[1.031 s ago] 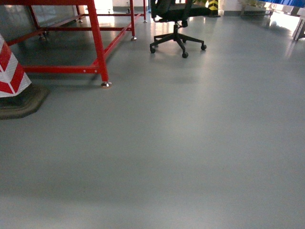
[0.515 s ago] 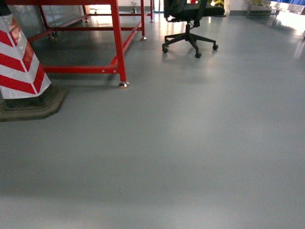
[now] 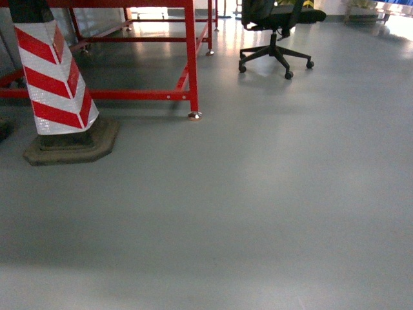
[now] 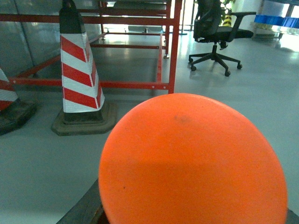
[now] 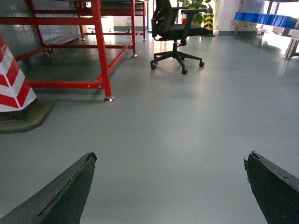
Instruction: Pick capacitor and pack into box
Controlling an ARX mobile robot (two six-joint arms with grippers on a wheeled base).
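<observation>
Capacitor [image 4: 192, 161] apparently gripped; red frame [image 3: 191, 58] borders grey floor [image 3: 258, 194].

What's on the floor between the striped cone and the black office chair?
In the head view, the red metal frame's corner leg stands between the striped cone and the office chair; the rest of that stretch is bare grey floor.

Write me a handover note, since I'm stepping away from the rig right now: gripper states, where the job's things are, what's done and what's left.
Left gripper: shut on the capacitor, whose orange face fills the left wrist view.
Right gripper: open, empty, above bare floor.
Box: not in any view.
Around: red frame table, striped cone, office chair.
Done: the pick.
Left: find the box, pack the capacitor into it.
</observation>
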